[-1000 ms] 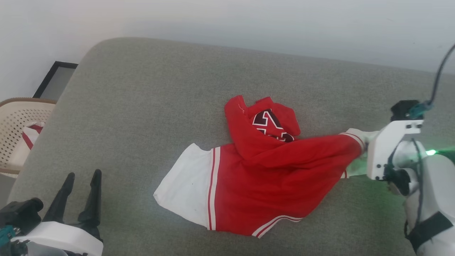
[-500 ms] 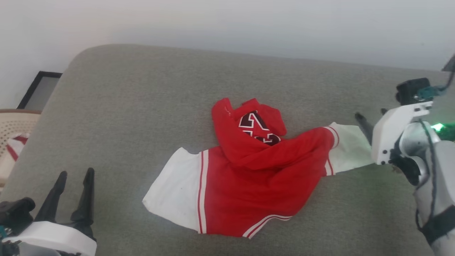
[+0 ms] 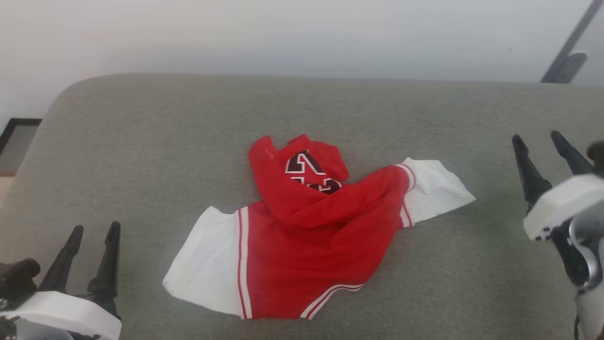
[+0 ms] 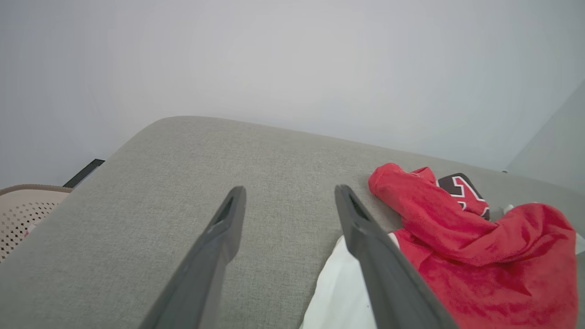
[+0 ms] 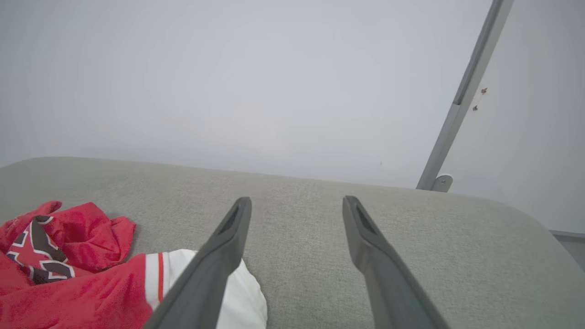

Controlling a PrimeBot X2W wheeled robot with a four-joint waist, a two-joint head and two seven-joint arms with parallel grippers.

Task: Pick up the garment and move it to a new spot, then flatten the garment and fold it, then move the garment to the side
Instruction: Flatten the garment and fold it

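Two grippers stand with their fingers spread wide and nothing between them. The left gripper is at the near left of the grey cushion and the right gripper is at its right side, neither touching the cloth. The left one's body is cut off by the bottom edge of the head view. The right arm runs out of the right edge, its wrist blurred.

The garment lies crumpled in the middle of the cushion. Its far part is bunched and folded over itself, so the black-and-white lettering shows only in part and cannot be read. The collar cannot be made out among the folds. In the left wrist view a dark finger covers part of one white sleeve, and the red cloth runs off the picture's bottom edge. In the right wrist view a finger hides part of the other white sleeve.

The long axis runs from near left to far right, with a white sleeve at each end. The near-left sleeve points toward the near left, and the far-right sleeve points right toward the right gripper. A striped edge faces the near side.
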